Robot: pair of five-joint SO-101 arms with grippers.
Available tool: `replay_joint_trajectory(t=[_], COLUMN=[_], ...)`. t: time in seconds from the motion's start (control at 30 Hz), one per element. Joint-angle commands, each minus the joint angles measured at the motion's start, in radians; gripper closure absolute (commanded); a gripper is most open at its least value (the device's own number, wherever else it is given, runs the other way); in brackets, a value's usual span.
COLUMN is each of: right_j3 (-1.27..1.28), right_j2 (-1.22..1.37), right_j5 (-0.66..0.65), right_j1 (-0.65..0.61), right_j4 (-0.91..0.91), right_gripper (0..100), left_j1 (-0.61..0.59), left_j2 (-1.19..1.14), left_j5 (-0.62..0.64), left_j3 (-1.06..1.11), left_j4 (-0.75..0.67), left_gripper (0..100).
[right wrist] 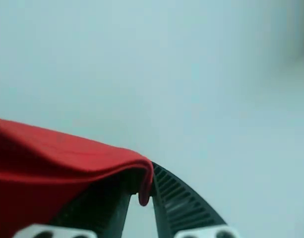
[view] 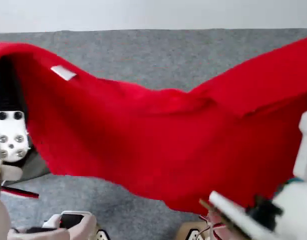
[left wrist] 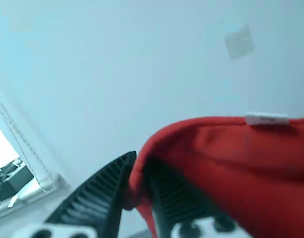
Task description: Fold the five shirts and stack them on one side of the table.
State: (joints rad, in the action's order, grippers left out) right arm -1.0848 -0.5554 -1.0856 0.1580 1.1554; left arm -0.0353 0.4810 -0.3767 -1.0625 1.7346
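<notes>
Red shirt (view: pixel 163 135) hangs in the air above the grey table (view: pixel 158 55), stretched from over its left edge to over its right edge, and I judge this to be the spread-and-lay-down step before any fold. My left gripper (left wrist: pixel 141 168) has its jaws pinching one top corner of the cloth, near the small white label (view: pixel 63 72), and my right gripper (right wrist: pixel 142 181) has its jaws pinching the opposite corner; both bites look shallow, with only a rolled edge of fabric caught. The upper hem sags in the middle between the two arms and the body hangs down below it. To do this well, I would draw the arms slightly apart to take out the sag without tugging the cloth out of those thin grips, then lower both at the same pace so that the hanging hem touches the table first, and sweep away from it so that the body lies flat and unwrinkled. I would let go only once both corners rest on the table. The risk I see is one corner slipping free, which would drop the shirt in a heap
</notes>
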Motion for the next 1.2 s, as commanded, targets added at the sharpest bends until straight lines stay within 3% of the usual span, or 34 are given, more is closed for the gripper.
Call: replay_joint_trajectory(t=[0.0,0.3,0.57,0.77,0.9,1.07,1.17], right_j3=[-0.003,0.005,0.124,0.390,0.651,1.031,1.240], right_j2=[-0.019,-0.025,0.004,0.005,0.005,0.005,0.007], right_j5=[-0.012,-0.008,0.028,0.066,0.071,0.068,0.066], right_j1=[0.015,0.010,0.008,-0.045,-0.067,-0.067,-0.067], right_j4=[-0.024,0.114,0.176,0.163,0.013,-0.335,-0.556], right_gripper=[98.8,98.8,98.8,98.8,98.7,98.7,98.7], left_j1=[0.003,-0.002,-0.003,-0.003,-0.003,-0.003,-0.003], left_j2=[0.147,0.428,0.473,0.473,0.473,0.431,0.322], left_j5=[-0.028,-0.035,-0.035,-0.035,-0.035,-0.035,-0.034], left_j3=[0.209,0.657,0.862,1.124,1.357,1.616,1.669], left_j4=[0.020,0.008,-0.123,-0.324,-0.551,-0.872,-0.996], left_gripper=[100,100,100,100,100,100,100])
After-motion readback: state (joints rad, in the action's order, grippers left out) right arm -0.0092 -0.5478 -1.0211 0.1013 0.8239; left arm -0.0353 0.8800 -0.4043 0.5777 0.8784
